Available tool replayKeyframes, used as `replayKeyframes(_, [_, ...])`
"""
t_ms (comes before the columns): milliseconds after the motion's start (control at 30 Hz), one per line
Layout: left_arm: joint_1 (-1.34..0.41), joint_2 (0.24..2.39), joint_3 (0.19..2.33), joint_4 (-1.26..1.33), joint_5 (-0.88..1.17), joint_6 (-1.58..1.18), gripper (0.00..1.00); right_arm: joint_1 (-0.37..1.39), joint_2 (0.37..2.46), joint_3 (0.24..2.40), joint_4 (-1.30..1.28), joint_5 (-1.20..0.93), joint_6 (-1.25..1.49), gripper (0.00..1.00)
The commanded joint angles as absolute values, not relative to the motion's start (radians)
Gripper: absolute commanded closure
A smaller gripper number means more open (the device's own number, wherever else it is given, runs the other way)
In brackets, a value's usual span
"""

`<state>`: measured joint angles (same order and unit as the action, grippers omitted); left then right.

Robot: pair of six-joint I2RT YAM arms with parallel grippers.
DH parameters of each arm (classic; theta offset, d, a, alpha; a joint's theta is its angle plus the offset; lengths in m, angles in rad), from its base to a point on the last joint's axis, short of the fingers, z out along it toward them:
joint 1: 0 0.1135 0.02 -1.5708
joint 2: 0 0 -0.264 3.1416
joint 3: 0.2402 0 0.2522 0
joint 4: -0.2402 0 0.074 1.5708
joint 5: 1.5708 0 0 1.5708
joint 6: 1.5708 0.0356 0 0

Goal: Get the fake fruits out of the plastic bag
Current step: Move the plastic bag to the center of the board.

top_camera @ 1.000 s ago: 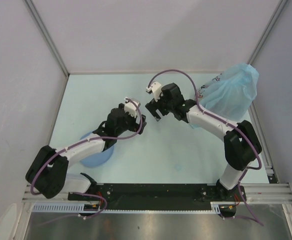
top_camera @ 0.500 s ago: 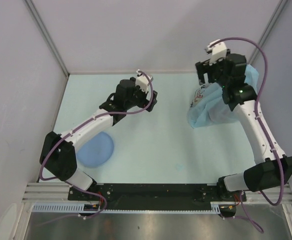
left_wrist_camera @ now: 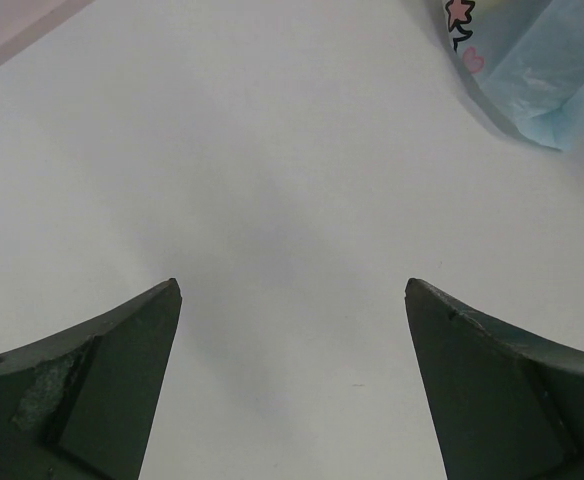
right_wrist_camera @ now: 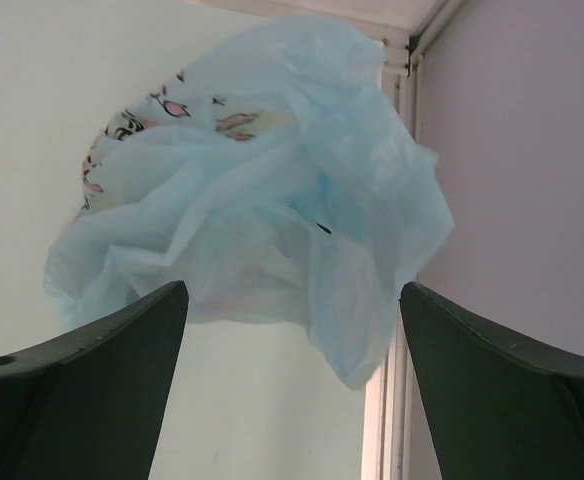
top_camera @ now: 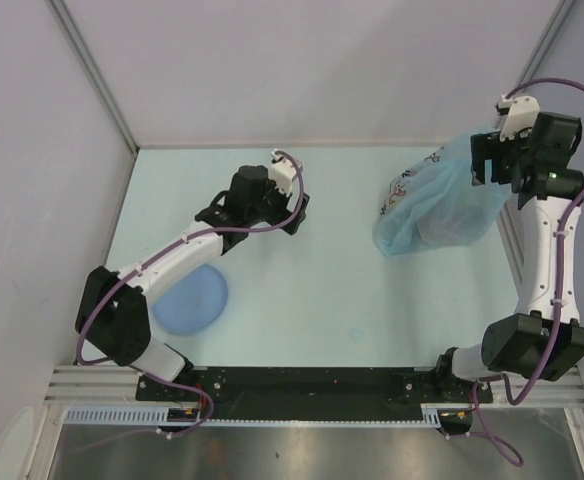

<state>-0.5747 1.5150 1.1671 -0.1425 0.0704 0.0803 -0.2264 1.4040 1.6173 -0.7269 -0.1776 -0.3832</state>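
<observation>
**Bag in far right corner, right gripper right at its neck**

The plastic bag (top_camera: 434, 205) is slumped in the far right corner of the tabletop. Its long axis runs diagonally: the fat end points in toward the table centre, and the crumpled neck rises toward the far right, by the right edge rail. No fake fruits are showing anywhere. Presumably they're inside, but the film's too cloudy to tell.

The R gripper (top_camera: 487, 165) hovers at the neck end w/ jaws apart and nothing pinched. From its wrist cam the bag sits dead ahead, filling the gap between the fingers, w/ a loose flap hanging lowest on the right side. Can't tell whether the film brushes the fingers.

The L gripper (left_wrist_camera: 292, 285) is also wide open and empty. It's over bare tabletop left of centre, nearer the far edge and well apart from the bag. The bag only clips the upper right corner of its view, i.e. it lies off toward the right edge.

A round blue plate (top_camera: 190, 298) sits toward the near left corner, partly under the L arm.

My read: the R arm is far nearer, so the grab on the neck is its job. The L would have to cross toward the right edge to reach the fat end.
</observation>
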Motion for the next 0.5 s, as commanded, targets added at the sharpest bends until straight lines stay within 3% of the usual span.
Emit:
replayKeyframes(0, [-0.565, 1.459, 1.157, -0.149, 0.057, 0.075, 0.00, -0.297, 1.403, 1.652, -0.788, -0.258, -0.356, 0.08])
replayKeyframes(467, [-0.558, 1.424, 1.128, -0.160, 0.035, 0.051, 0.00, -0.253, 1.604, 1.663, -0.577, -0.276, -0.035, 0.11])
